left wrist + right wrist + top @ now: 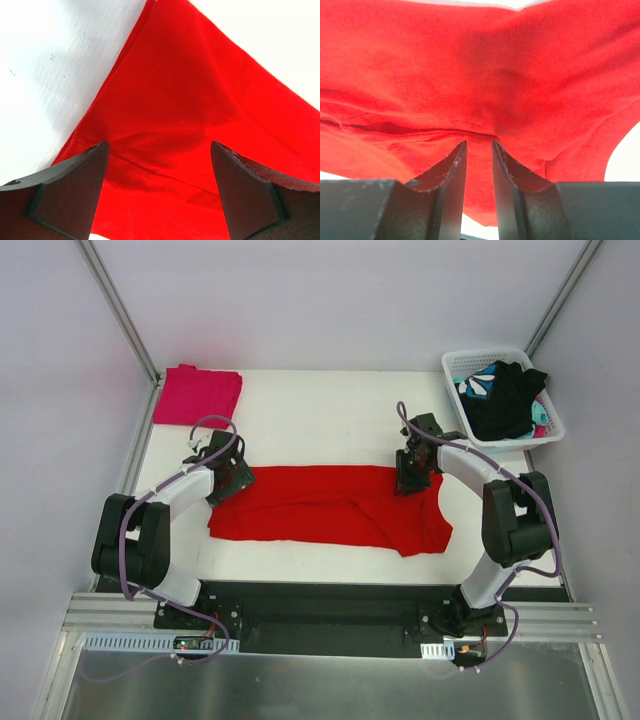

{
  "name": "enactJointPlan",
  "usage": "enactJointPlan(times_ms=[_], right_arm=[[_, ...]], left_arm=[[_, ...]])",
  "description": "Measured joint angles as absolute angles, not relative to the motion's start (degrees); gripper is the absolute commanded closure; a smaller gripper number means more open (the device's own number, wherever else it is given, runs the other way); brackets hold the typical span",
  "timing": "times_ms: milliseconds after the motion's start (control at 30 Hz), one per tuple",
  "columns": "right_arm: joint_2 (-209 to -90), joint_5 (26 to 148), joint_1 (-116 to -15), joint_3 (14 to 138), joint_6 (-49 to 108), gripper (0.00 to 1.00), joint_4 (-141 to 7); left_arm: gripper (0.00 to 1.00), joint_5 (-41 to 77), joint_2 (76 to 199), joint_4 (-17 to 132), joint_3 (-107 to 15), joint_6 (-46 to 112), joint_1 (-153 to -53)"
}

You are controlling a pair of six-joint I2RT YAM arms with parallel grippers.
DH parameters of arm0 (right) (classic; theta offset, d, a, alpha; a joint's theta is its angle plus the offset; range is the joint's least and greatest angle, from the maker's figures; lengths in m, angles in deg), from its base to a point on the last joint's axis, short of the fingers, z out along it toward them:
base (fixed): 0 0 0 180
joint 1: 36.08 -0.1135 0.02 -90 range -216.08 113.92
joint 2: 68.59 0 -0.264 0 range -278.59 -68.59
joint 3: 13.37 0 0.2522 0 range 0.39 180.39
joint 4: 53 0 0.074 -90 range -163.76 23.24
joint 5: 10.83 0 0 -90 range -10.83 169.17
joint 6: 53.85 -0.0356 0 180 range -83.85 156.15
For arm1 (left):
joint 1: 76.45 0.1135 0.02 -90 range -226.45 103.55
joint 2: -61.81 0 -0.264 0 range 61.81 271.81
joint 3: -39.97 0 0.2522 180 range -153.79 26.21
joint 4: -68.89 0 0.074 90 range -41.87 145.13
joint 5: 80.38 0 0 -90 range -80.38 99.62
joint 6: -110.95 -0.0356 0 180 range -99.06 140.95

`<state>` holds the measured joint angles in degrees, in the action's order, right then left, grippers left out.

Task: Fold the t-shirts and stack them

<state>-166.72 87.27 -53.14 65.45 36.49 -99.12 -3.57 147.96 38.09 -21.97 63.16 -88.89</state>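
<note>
Nearest, along the near edge, a bare white strip of the surface runs between the arm bases and the red t-shirt, leaving some open room on that side. More bare white lies left of the shirt, toward the side wall.

The red t-shirt lies flat across the middle of the surface, long side running left to right. Its left end is squarish. Its right end is wider and reaches nearer, with a sleeve folded in diagonally and creases running toward the near right corner. The cloth is a plain, bright red, and mostly smooth.

The left claw sits at the shirt's far left corner. It is spread wide, its dark fingers standing on either side of the cloth edge with nothing between them. In the left wrist view, the shirt's edge runs diagonally past white surface.

The right claw is at the far edge of the shirt, toward its right end. It is drawn narrow and pinches a fold of the red cloth, with wrinkles gathering at its tips.

Beyond the shirt, a broad band of white surface stays open. At the far left corner lies a folded pink t-shirt, well apart from the red one. At the far right corner, a white basket holds a black garment and a teal-and-white garment.
</note>
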Motion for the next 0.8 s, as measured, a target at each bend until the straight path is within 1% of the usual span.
enactJointPlan(times_ms=[433,567,600,667,800], right_arm=[[-168.62,85.39,-52.86,65.97,37.71,0.73,-99.64],[-169.54,85.43,-52.77,65.95,37.82,0.80,-99.62],[-169.67,85.41,-52.77,65.93,37.91,0.85,-99.62],[-169.75,85.45,-52.77,65.67,37.91,0.89,-99.62],[-169.71,85.45,-52.77,65.58,37.91,0.90,-100.06]], left_arm=[[0.18,-2.80,147.96,37.63,-22.93,63.16,-89.27],[0.18,-2.80,147.96,37.52,-22.93,63.16,-89.27],[0.18,-2.80,147.96,37.44,-22.93,63.18,-89.27],[0.18,-2.80,147.96,37.24,-22.93,63.18,-89.27],[0.17,-2.80,147.96,37.22,-22.93,63.18,-89.27]])
